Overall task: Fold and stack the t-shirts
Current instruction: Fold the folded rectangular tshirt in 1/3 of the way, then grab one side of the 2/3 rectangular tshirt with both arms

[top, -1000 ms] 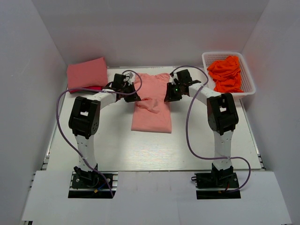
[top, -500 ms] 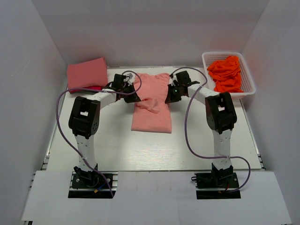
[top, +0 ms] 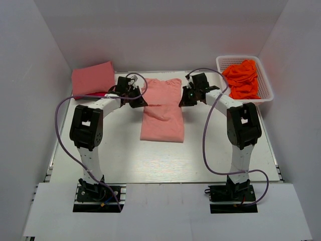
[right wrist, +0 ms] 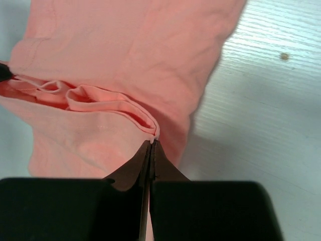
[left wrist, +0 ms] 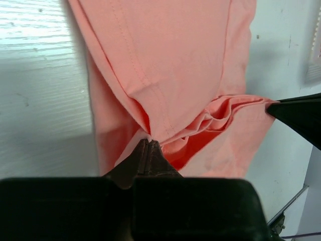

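Between my two arms, the salmon t-shirt (top: 161, 123) lies flat on the table (top: 125, 155), its long axis running near to far and its near edge square toward my bases. Farther up its length, my left gripper (top: 144, 103) is pressed together on the shirt's left edge. My right gripper (top: 181, 103) is pinching the right edge straight across from it. Both wrist views show the jaws closed on a bunched fold of cloth, and the fabric between the two grips is drawn into a ridge running left to right. The rest of the shirt lies flat beyond that ridge. I judge the coming fold turns on this cross line, so both grips should travel together along the long axis. Farthest off, the folded pink stack (top: 93, 79) sits at the far left, nearer my left arm. The basket (top: 267, 80) of orange garments (top: 243, 75) stands at the far right.
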Controlling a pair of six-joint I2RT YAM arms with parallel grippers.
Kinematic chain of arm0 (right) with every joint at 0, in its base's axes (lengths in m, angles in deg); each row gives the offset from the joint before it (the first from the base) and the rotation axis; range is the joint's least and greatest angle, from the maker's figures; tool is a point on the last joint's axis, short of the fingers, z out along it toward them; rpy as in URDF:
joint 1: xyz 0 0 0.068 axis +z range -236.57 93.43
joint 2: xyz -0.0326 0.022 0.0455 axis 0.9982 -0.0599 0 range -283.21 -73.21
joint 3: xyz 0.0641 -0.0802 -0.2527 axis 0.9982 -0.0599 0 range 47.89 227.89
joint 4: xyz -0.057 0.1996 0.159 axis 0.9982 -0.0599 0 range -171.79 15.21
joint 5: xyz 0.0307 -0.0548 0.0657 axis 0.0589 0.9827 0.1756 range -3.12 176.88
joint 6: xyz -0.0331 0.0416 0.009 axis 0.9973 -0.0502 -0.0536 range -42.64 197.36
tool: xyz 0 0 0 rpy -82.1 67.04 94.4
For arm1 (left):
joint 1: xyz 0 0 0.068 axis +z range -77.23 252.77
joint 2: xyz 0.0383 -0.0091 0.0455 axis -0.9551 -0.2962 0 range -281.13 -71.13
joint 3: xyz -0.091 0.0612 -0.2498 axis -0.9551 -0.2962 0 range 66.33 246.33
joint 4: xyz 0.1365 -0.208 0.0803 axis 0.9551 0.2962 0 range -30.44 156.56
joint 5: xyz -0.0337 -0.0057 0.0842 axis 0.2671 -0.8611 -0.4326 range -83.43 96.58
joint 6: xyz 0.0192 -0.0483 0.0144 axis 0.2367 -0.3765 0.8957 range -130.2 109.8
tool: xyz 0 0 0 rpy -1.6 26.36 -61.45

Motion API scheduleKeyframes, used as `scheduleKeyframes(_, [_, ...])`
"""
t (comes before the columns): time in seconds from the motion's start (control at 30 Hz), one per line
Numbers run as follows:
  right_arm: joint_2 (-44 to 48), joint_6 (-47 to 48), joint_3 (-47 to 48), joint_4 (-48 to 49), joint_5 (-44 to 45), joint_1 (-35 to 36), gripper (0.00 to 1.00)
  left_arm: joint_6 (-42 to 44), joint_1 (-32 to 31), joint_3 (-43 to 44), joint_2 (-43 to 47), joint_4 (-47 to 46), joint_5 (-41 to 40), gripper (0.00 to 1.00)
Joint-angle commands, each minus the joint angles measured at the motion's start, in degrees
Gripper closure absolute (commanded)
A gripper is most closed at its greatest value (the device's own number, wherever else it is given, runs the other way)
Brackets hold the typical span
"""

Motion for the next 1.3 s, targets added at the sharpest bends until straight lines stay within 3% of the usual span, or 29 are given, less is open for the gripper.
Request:
scheduleKeyframes(0.0, [1.41,-1.28,-0.26,0.89,2.96,-0.96,1.00,-0.28,1.44,2.67,2.14,1.16,-0.93,1.00])
scheduleKeyframes(0.3, [-5.17,-1.38,3.25,1.59,1.21,-1.92,1.00,-0.28,2.50,8.82,-6.56,3.26,0.57,1.00])
scheduleKeyframes(0.43, [-6.60,0.38,3.25,5.28,-3.62,-1.92,1.00,0.34,3.02,9.44,-8.32,4.06,0.57,1.00])
scheduleKeyframes(0.47, [-6.68,0.56,3.17,5.63,-4.85,-1.92,1.00,0.34,3.03,9.44,-8.33,4.06,1.26,0.90])
scheduleKeyframes(0.5, [-6.77,0.47,3.25,7.03,-5.21,-1.92,0.90,0.34,3.03,9.44,-8.33,4.06,1.27,0.75])
scheduleKeyframes(0.53, [-6.60,0.38,3.34,7.56,-5.56,-2.01,0.78,0.34,3.03,9.44,-8.33,4.58,1.27,0.32])
scheduleKeyframes(0.57, [-6.25,0.47,3.43,8.09,-6.00,-2.01,0.65,0.34,3.55,9.96,-7.63,4.59,0.49,0.06])
scheduleKeyframes(0.6, [-6.16,0.56,3.86,8.27,-6.35,-1.92,0.55,0.34,3.55,9.97,-7.62,4.59,-0.13,0.00])
scheduleKeyframes(0.67, [-5.19,1.08,4.39,7.58,-6.36,-2.02,0.45,0.34,3.55,9.97,-5.35,4.59,-0.66,0.00])
scheduleKeyframes(0.8, [-1.94,0.74,3.70,6.52,-5.83,-1.75,0.10,0.34,4.08,9.44,-1.22,5.20,-1.37,0.00])
scheduleKeyframes(0.9, [3.32,-0.58,-1.46,6.34,-5.39,-1.92,0.10,0.86,4.08,5.15,4.21,6.96,-4.16,0.00])
scheduleKeyframes(1.07, [13.41,-2.78,-12.29,7.83,-5.56,-1.49,0.10,-1.16,2.86,-11.27,14.51,6.00,-7.07,0.00])
scheduleKeyframes(1.27, [17.65,-3.83,-22.05,4.32,-8.99,0.27,0.10,-3.97,2.32,-24.74,18.57,4.50,-0.50,0.00])
